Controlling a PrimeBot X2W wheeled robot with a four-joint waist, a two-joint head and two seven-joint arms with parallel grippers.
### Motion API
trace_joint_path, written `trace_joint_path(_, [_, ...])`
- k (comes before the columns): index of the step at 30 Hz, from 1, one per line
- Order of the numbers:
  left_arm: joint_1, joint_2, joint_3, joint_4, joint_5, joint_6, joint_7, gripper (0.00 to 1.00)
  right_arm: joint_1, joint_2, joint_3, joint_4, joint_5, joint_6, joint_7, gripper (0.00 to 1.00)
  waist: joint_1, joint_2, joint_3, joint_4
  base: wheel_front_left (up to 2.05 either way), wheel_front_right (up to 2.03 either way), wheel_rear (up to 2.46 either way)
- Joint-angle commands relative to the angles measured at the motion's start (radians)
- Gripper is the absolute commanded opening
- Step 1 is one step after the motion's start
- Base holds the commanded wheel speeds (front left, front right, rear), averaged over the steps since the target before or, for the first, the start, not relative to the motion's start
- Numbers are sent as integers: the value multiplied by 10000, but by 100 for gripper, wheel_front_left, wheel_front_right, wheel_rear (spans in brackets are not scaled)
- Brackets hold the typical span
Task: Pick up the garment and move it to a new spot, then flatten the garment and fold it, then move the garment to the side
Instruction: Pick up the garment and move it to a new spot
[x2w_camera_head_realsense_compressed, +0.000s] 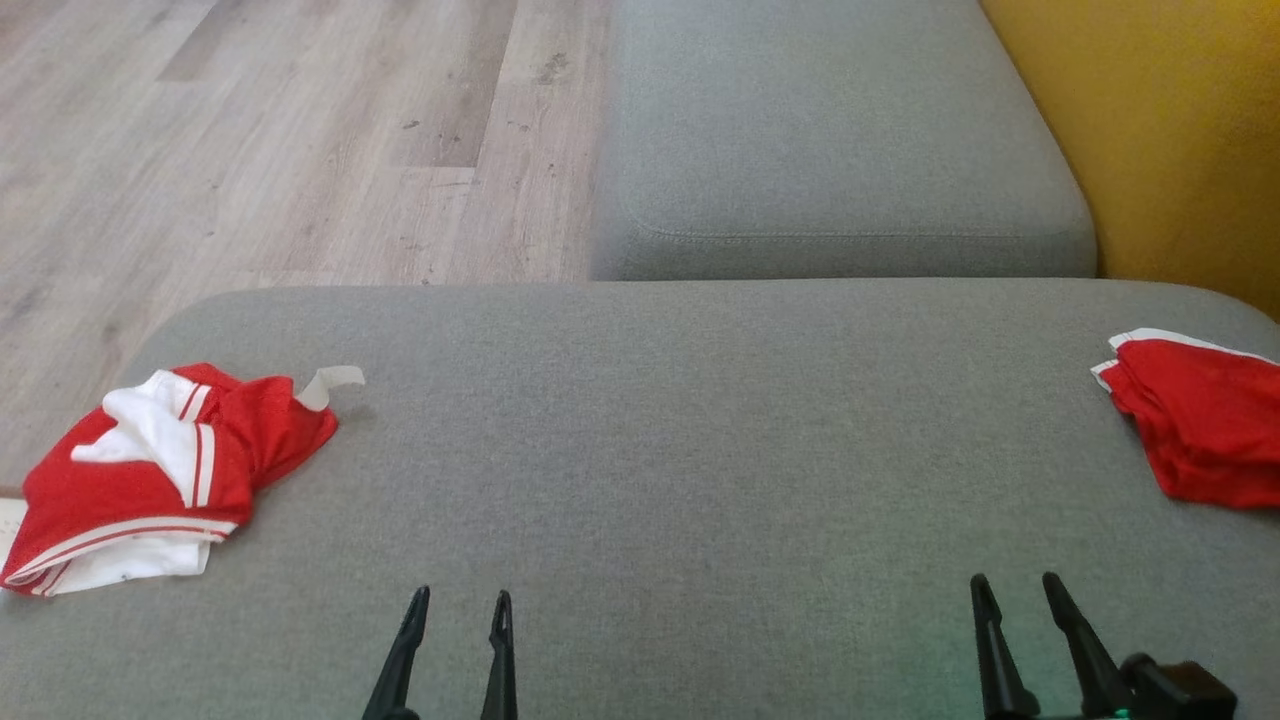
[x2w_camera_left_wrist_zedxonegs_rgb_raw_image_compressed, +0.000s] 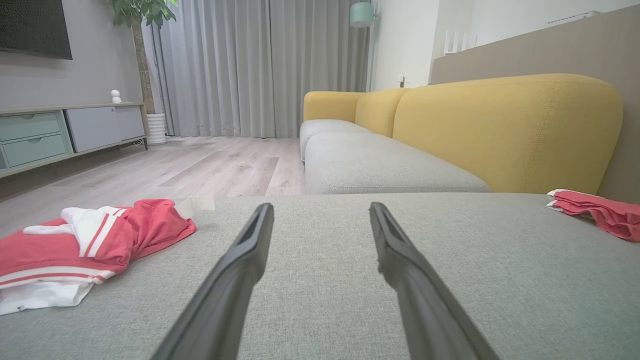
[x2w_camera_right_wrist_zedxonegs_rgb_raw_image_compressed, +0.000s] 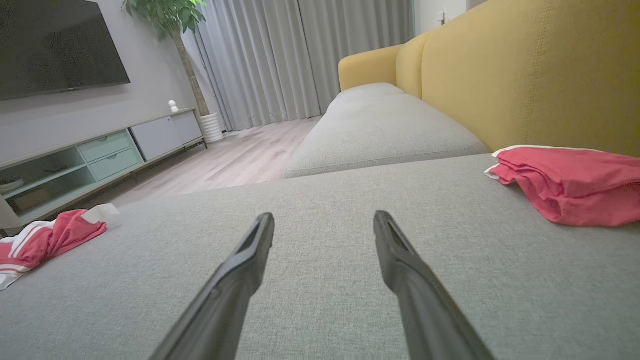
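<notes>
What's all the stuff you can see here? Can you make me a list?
near seat: one, grey, right in front of the robot
far seat: one, grey, beyond the near seat
sofa back: one, yellow, along the right
crumpled garment: one, red and white, left end of the near seat
folded garment: one, red with a white edge, right end of the near seat
floor: one, pale wood, left of the far seat
curtains: grey, far wall
plant: one, green, beside the curtains
cabinet: one, pale green and grey, left wall
TV: one, black, above the cabinet
left tool: one, dark, open and empty over the near seat
right tool: one, dark, open and empty over the near seat
</notes>
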Motion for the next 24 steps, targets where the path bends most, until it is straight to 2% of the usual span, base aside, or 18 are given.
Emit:
trace_joint_path(1, [-433,-51,345,-323,94,-31,-53,100,-329,-83,160,-381,-89,-7,-110,100,0,-1,10,-6,0,0,0])
trace_joint_path(10, [-522,-51,264,-272,74,-33,-53,100,-290,15,170,-307,37,-7,-110,100,0,-1,36,60,0,0,0])
trace_joint_path(14, [-559,-51,223,-206,100,-45,-53,100,-209,44,171,-280,30,-7,-110,100,0,-1,21,292,0,0,0])
trace_joint_path(17, [-623,-51,238,-199,127,-22,-53,100,-150,103,198,-348,57,-7,-110,100,0,-1,52,670,0,0,0])
trace_joint_path(24, [-768,-51,391,-136,335,-78,-53,100,-141,241,403,-460,121,-7,-110,100,0,-1,200,2111,0,0,0])
